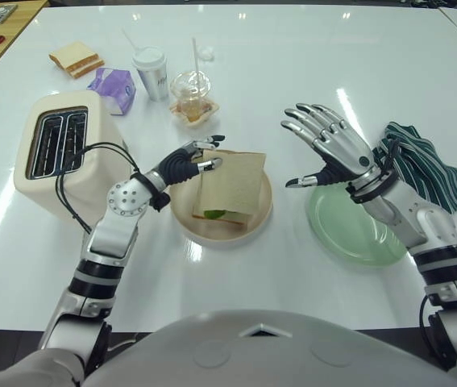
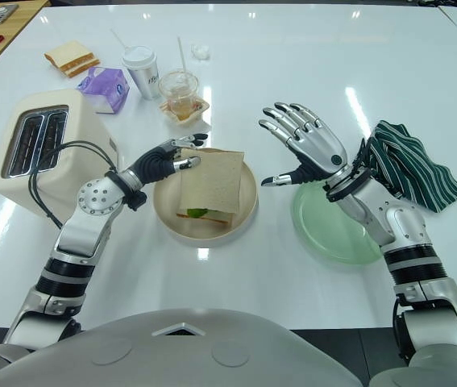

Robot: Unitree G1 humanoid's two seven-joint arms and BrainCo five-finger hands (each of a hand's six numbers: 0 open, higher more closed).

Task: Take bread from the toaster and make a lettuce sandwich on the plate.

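Sandwich point(image 1: 232, 187) lies on the beige plate point(image 1: 265, 211) at the middle of the table, a top slice of bread over lettuce point(image 1: 214, 214) that peeps out at the near left edge, with a lower slice beneath. Its longer side runs away from the robot, leaning slightly to the right. The left hand point(image 1: 181, 165) is just to its left, between the toaster point(image 1: 59, 153) and the plate, fingers mostly spread with the tips above the slice's far left corner, not visibly closed round it. The right hand point(image 1: 333, 145) hovers spread wide and holding nothing over the far rim of the green plate point(image 1: 357, 238), apart from the bread. The left hand is nearer, so any squaring of the top slice probably falls to it
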